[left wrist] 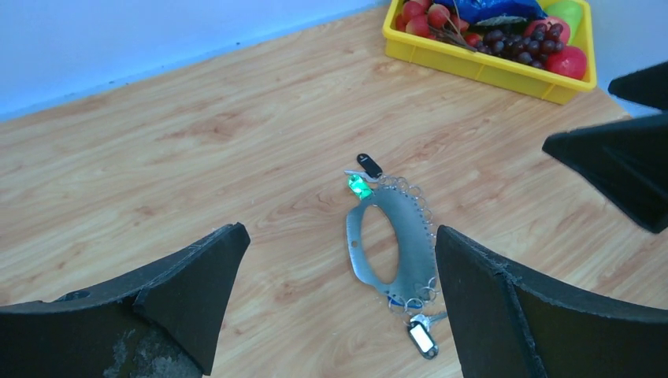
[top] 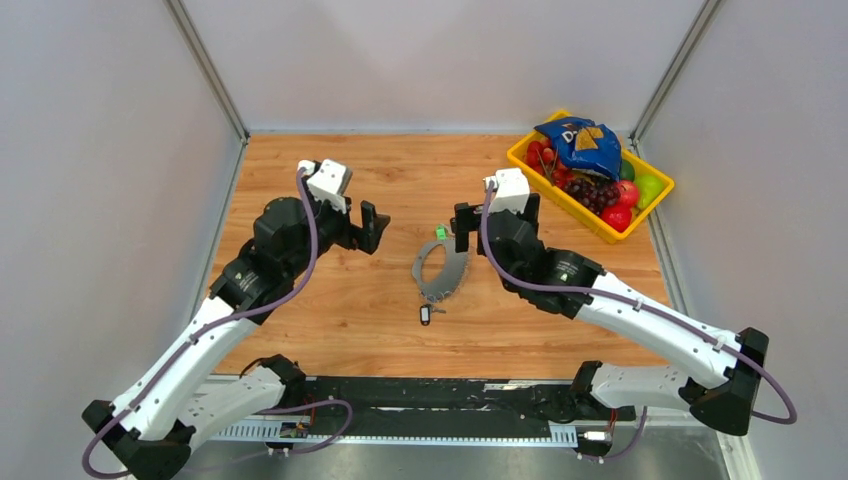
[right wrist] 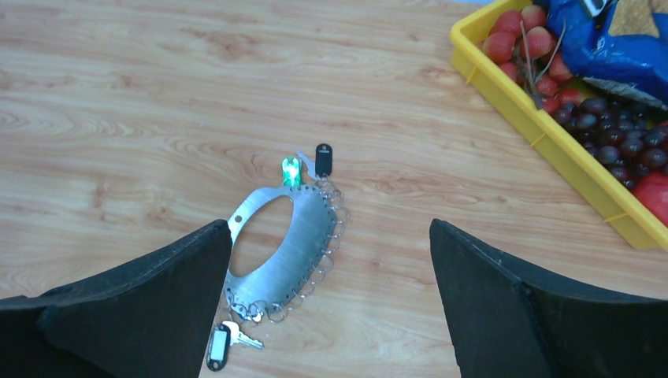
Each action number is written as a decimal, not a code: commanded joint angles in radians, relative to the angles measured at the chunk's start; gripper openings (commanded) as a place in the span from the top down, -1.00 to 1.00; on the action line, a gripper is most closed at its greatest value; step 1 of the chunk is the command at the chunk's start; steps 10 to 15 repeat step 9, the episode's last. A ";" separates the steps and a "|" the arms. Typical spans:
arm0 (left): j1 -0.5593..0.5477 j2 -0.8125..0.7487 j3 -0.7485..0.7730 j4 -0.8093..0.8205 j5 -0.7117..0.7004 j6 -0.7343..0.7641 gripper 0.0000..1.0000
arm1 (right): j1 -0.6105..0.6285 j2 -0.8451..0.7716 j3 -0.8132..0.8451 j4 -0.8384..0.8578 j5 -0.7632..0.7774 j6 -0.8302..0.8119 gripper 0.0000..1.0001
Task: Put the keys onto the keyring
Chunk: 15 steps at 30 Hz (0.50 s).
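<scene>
keyring [top: 441, 272] flat on the worktop [top: 330, 170], centre of the overhead frame, between the two claws and touching neither. reads as thin, stiff metal: light, smooth, likely to skid or pivot if nudged. lies flush with the wood, so hard to get under; probably best pinched across the broad solid band beside the oval hole, clear of the row of little loops along one edge. keys [top: 426, 314] tiny and light, blades flat on the wood, likely easier taken by their plastic tags: green tag [right wrist: 291, 169] and dark tag [right wrist: 324, 159] at the upper end of the keyring, just beside or touching it, pale-labelled tag [right wrist: 219, 346] at the lower end. cannot tell whether any is already threaded. left claw [left wrist: 339, 230] spread wide and empty, left of the keyring in the overhead frame; right claw [right wrist: 331, 224] likewise wide apart, holding nothing, just to its upper right. yellow bin [top: 556, 197] at upper right, well apart from the keyring: blue snack bag [top: 580, 145], dark grapes [top: 595, 192], red fruit [top: 617, 217] and green apple [top: 650, 186] inside.
</scene>
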 commanded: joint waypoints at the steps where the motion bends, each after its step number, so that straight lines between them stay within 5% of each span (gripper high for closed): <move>1: 0.003 -0.097 -0.034 0.072 -0.026 0.064 -1.00 | -0.001 -0.030 0.096 0.030 0.029 -0.069 -1.00; 15: 0.004 -0.156 -0.044 0.058 -0.081 0.086 -1.00 | -0.004 -0.064 0.074 0.063 0.005 -0.138 -1.00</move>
